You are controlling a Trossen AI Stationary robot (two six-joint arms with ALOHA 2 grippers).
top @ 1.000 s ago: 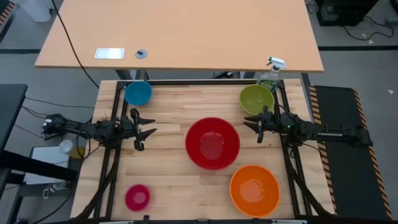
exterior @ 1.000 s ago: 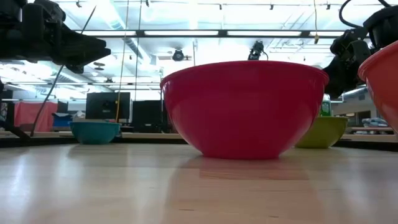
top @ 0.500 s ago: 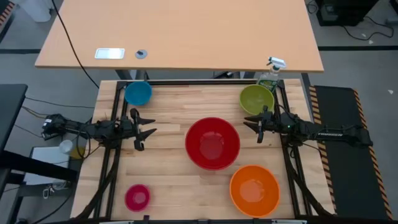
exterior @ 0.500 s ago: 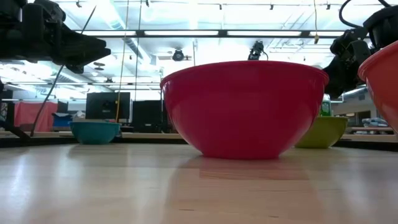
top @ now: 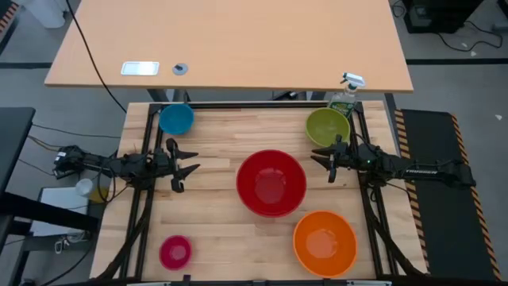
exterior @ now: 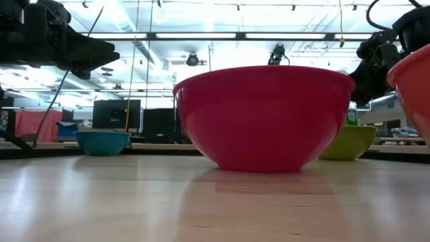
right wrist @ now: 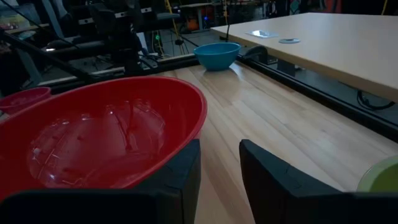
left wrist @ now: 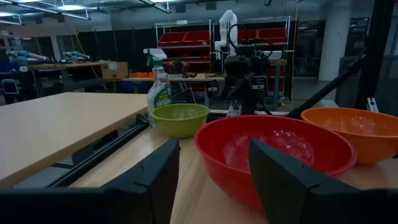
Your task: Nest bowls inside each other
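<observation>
Five bowls stand apart, upright on their bases on the wooden table. The red bowl point(top: 271, 183) is in the middle, the orange bowl point(top: 325, 242) at the near right, the lime green bowl point(top: 328, 127) at the far right, the blue bowl point(top: 176, 119) at the far left and the pink bowl point(top: 175, 252) at the near left. My left gripper point(top: 190, 162) hovers open at the left edge, pointing at the red bowl point(left wrist: 273, 155). My right gripper point(top: 317, 158) hovers open at the right edge, between the green and red bowls, with nothing between its fingers point(right wrist: 180, 180).
A green spray bottle point(top: 347, 94) stands just beyond the green bowl at the far right corner. A large tan desk point(top: 230, 44) lies beyond the far edge. Black frame rails point(top: 143, 199) run along both table sides. Bare wood lies between red and blue bowls.
</observation>
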